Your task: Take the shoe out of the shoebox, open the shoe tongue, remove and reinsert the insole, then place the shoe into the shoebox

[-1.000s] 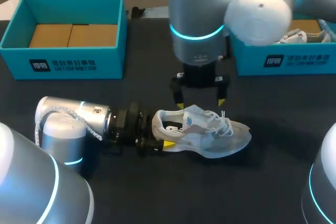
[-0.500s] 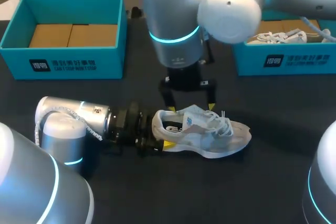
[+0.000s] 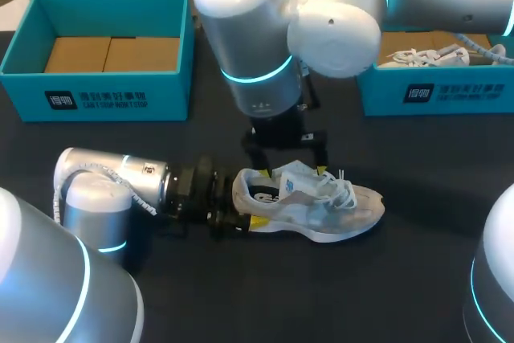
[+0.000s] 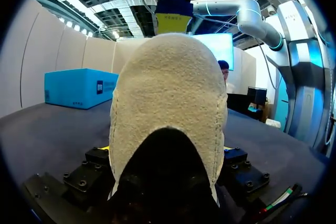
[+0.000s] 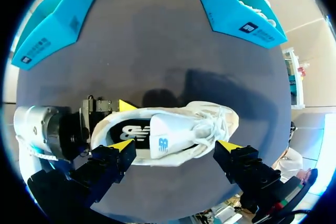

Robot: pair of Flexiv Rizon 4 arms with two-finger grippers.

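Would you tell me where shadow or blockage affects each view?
Head view: the right arm overhangs the table, yet the shoe is evenly lit. Left wrist view: the heel fills it, its lower part in shadow. Right wrist view: a soft shadow lies beyond the shoe.

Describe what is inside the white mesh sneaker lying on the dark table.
Inside the white mesh sneaker, a black insole with white print shows at the heel opening. The white tongue and laces cover the rest, so the toe end is hidden.
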